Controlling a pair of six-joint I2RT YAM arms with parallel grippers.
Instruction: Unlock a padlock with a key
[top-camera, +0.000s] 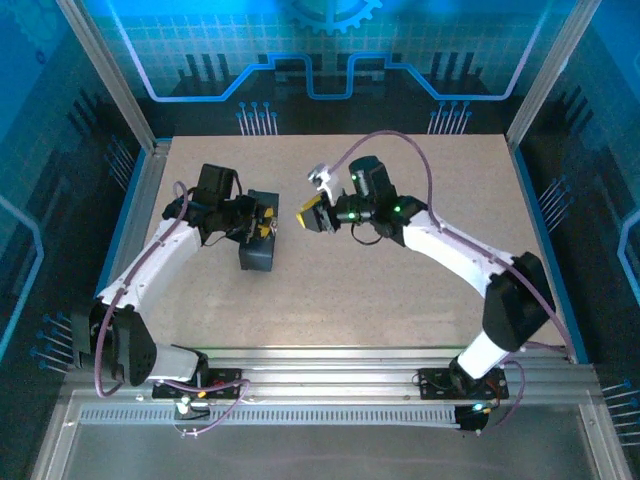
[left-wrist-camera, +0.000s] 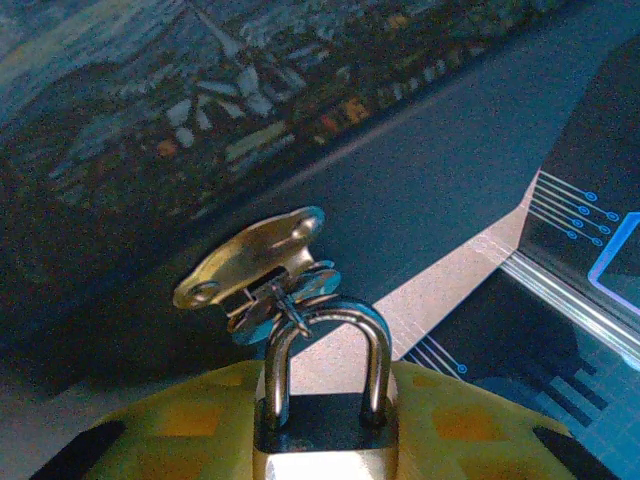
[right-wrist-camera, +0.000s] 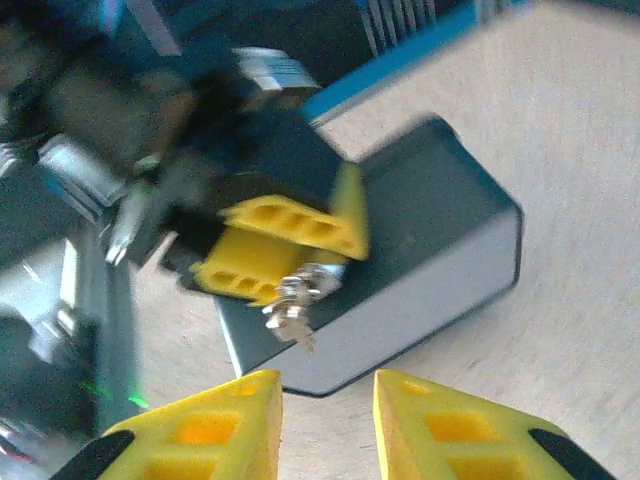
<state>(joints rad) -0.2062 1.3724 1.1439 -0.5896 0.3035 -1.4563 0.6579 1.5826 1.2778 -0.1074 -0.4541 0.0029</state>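
from the top external view, the left gripper (top-camera: 258, 224) is seen set over the middle of the dark box (top-camera: 262, 257), which lies on the table (top-camera: 400, 300) just below its fingers. the right gripper (top-camera: 312, 215) is seen just to the right of it and level with it, with a narrow strip of bare board between the two. wide free board is seen behind the right gripper toward the right rail (top-camera: 537, 250), and below both hands toward the bases. the left rail (top-camera: 135, 220) runs close to the left forearm. a purple cable (top-camera: 383, 134) is looped over the right wrist.

from the left wrist view, the padlock (left-wrist-camera: 325, 440) is seen pinched by its body between the left gripper's yellow fingers (left-wrist-camera: 170, 425), right at the tips. its shackle (left-wrist-camera: 325, 335) stands upright ahead of the fingers, both legs entering the body. it is threaded through the brass hasp (left-wrist-camera: 250, 262) on the box wall, which closes off the room ahead. open table is seen ahead to the right.

from the right wrist view, the right gripper's fingers (right-wrist-camera: 210, 430) are spread, with nothing between them. the key (right-wrist-camera: 295, 315) is seen ahead of the gap, hanging as a small silvery bunch under the left gripper's yellow tips and apart from the right fingers. the box lies just behind it. whether the key is seated in the padlock cannot be told, the picture being blurred. bare board is open to the right of the hand.
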